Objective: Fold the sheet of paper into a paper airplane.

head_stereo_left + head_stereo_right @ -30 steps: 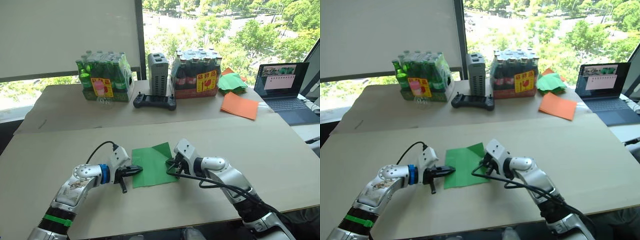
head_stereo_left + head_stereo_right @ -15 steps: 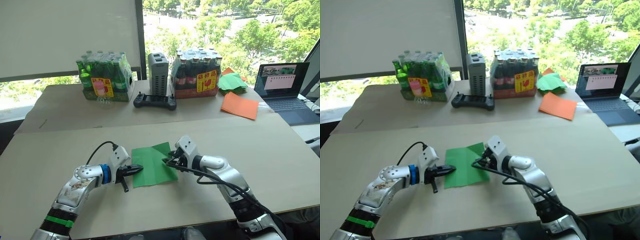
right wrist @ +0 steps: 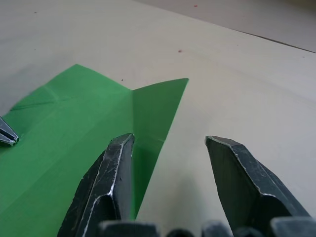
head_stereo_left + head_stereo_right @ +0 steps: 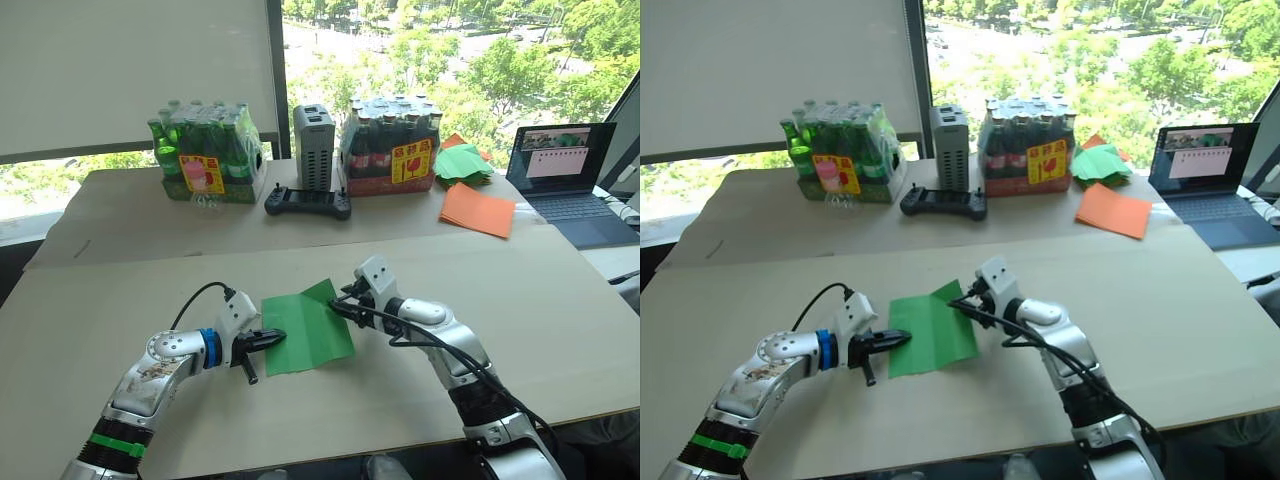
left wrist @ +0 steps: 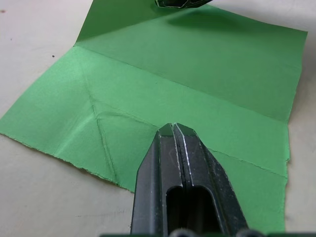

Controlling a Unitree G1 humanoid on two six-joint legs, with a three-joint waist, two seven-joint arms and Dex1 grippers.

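Note:
The sheet of paper (image 4: 305,332) is bright green and creased. It lies flat on the near table, with its far right corner folded up as a flap (image 3: 158,103). My left gripper (image 4: 276,339) is shut, and its tips (image 5: 173,129) press on the sheet's left edge. My right gripper (image 4: 338,306) is open at the raised flap: one finger (image 3: 114,168) is over the paper and the other finger (image 3: 237,168) is over bare table. No finished paper airplane is in view.
On the far table stand a pack of green bottles (image 4: 205,155), a grey box (image 4: 314,148), a black controller (image 4: 307,204) and a pack of dark bottles (image 4: 392,145). Orange sheets (image 4: 478,210), a green paper stack (image 4: 462,162) and a laptop (image 4: 570,170) lie to the right.
My right gripper has slid from the sheet's near right edge up to its far right corner. The left gripper has stayed on the left edge.

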